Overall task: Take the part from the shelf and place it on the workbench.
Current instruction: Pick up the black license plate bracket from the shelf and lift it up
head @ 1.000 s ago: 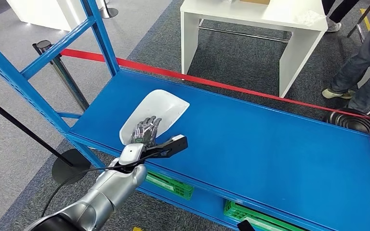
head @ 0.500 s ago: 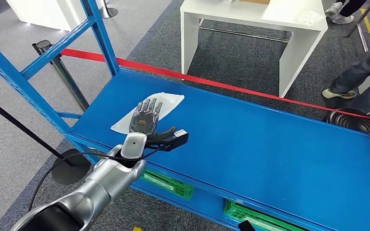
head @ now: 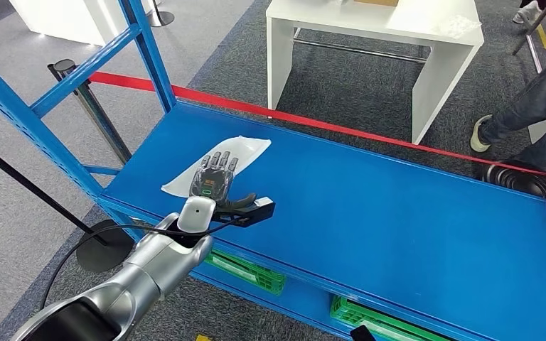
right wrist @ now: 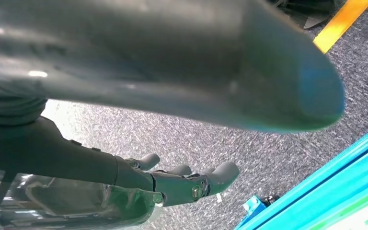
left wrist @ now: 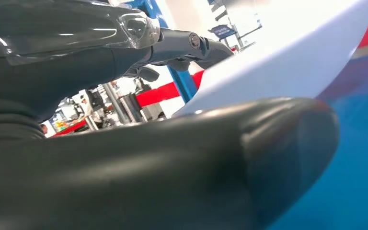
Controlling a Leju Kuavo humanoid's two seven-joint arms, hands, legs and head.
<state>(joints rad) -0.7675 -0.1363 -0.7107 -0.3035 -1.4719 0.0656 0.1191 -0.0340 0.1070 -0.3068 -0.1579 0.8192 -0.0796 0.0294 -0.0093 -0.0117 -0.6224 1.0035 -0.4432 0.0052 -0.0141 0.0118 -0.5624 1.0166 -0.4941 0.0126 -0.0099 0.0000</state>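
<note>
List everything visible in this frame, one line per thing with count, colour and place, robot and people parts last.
Part: one, white, lying on the shelf's left end, under the left hand.
Shelf: one, blue, across the foreground.
Crates: two, green, on the lower level.
Tape: one, red, stretched behind the shelf.
Table: one, white, beyond the tape.
Barrier post: one, dark, left of the shelf.
Person's legs: dark trousers, far right.
Left hand: dark, fingers spread over the part.
Right hand: dark, hanging above grey carpet.
</note>
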